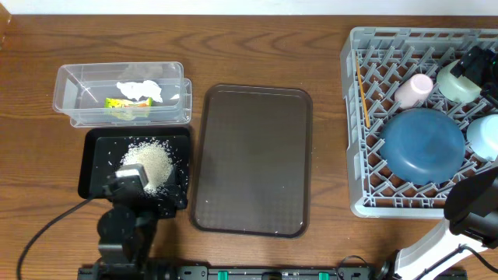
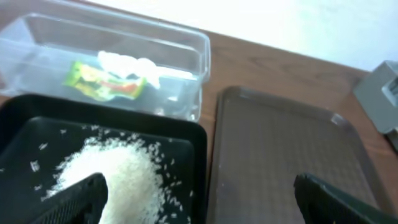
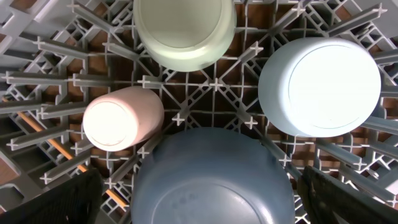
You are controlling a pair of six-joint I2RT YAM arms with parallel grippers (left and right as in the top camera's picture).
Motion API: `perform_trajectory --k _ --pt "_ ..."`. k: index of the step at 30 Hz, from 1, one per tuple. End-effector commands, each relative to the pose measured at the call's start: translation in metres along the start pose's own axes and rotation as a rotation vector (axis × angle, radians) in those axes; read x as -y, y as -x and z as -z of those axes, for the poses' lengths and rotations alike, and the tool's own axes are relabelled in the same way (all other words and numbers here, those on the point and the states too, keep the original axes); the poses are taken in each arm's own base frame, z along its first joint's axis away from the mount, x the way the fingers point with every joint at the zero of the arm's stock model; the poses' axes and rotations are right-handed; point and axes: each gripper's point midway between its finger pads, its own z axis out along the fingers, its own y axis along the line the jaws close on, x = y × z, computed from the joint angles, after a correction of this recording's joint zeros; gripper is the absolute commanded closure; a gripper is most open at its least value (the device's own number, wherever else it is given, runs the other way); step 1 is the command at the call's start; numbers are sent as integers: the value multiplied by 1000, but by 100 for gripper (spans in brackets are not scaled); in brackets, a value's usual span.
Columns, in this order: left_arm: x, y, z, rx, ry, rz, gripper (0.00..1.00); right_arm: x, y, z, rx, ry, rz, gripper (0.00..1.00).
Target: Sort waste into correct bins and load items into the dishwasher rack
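White rice (image 1: pixel 149 159) (image 2: pixel 118 171) is heaped in the black tray (image 1: pixel 97 148) (image 2: pixel 186 143). The wrapper (image 1: pixel 127 102) (image 2: pixel 102 81) and tissue (image 1: pixel 140 88) (image 2: pixel 127 62) lie in the clear tub (image 1: pixel 70 85) (image 2: pixel 186 56). The grey rack (image 1: pixel 366 194) holds the upturned dark-blue bowl (image 1: pixel 420 144) (image 3: pixel 211 180), pink cup (image 1: pixel 413 87) (image 3: pixel 121 118), mint-green bowl (image 1: pixel 457 82) (image 3: pixel 183 31), light-blue bowl (image 1: pixel 486 136) (image 3: pixel 320 84) and wooden stick (image 1: pixel 362 93). My left gripper (image 1: pixel 131 180) (image 2: pixel 199 199) is open and empty over the black tray. My right gripper (image 3: pixel 208 199) is open and empty, high above the rack.
A large brown serving tray (image 1: pixel 253 155) (image 2: pixel 280 143) lies between the black tray and the rack. The right arm (image 1: pixel 473 204) shows over the rack's front right corner. A black object (image 1: pixel 478 62) sits over the rack's far right; it is my right gripper.
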Motion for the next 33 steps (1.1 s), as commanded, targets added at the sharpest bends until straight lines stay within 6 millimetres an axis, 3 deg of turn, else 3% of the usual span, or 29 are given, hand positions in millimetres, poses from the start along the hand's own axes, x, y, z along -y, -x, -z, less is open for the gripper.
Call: perform_trajectory --k 1,10,18,23,27,33 --pt "4 -11 -9 37 -49 -31 2 6 2 2 6 -5 -25 1" --pt "5 2 -25 237 -88 -40 2 6 2 2 6 -5 -25 1" --pt "-18 5 -29 344 26 -21 2 6 2 2 7 -4 -25 1" --pt "-22 1 -31 325 46 -19 2 6 2 2 6 -5 -25 1" --pt "-33 -20 -36 239 96 -24 2 6 2 2 6 -5 -25 1" --pt "-32 -19 -36 242 94 -23 2 6 2 2 7 -5 -25 1"
